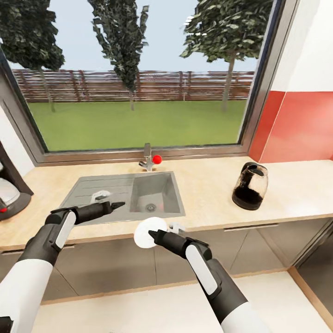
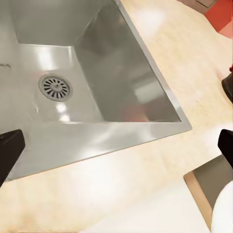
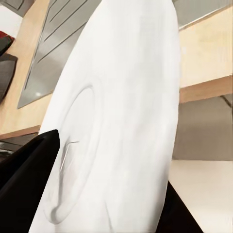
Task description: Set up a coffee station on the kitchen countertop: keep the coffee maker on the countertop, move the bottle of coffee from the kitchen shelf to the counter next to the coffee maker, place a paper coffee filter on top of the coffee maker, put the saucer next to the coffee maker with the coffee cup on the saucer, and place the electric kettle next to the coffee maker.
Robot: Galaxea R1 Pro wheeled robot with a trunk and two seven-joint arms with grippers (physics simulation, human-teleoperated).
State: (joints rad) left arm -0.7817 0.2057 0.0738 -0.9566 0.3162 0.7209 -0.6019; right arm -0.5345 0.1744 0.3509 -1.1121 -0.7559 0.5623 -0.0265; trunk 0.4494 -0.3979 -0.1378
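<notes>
Landmark: we take the sink (image 1: 155,192), set in the countertop (image 1: 208,185) below the window (image 1: 138,74).
Right gripper (image 1: 152,236): in front of the sink, off the counter edge; jaws clamped on the saucer (image 1: 147,231), which is tilted on edge. In the right wrist view the saucer (image 3: 121,121) sits between the black fingers (image 3: 29,160).
Left gripper (image 1: 118,204): over the sink's drainboard side; fingertips (image 2: 9,148) wide apart, nothing btwn them.
Electric kettle (image 1: 249,186): upright on the countertop, well right of the sink.
Coffee maker (image 1: 11,189): on the countertop, far left of the sink, partly cut off by the frame.
Faucet (image 1: 149,159): behind the sink, red knob.
Small white shape over the drainboard: part of the left gripper.
</notes>
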